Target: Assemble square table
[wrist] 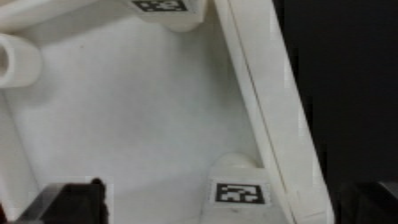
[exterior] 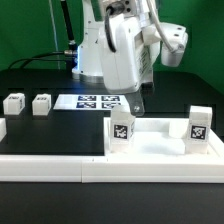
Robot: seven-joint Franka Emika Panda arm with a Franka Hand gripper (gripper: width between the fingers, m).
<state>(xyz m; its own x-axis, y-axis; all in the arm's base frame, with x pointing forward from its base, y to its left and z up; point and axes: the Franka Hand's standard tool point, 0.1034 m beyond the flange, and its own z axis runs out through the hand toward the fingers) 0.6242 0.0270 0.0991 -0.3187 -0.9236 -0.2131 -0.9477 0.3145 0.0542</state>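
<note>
The white square tabletop slab [exterior: 155, 143] lies at the front on the exterior view's right. Two white tagged legs stand upright on it, one at its near left corner [exterior: 122, 128] and one at its right corner [exterior: 198, 124]. My gripper [exterior: 135, 100] hangs open just above and behind the left one. In the wrist view the slab [wrist: 125, 120] fills the picture, with one leg's tag [wrist: 237, 191] between my dark fingertips [wrist: 71, 205] and the other leg [wrist: 160, 6] at the edge. My gripper [wrist: 228, 208] holds nothing.
Two loose tagged legs [exterior: 14, 103] [exterior: 41, 103] lie on the black table on the exterior view's left, and a third white piece [exterior: 2, 128] shows at the edge. The marker board [exterior: 97, 101] lies behind. The long white border rail [exterior: 60, 166] runs along the front.
</note>
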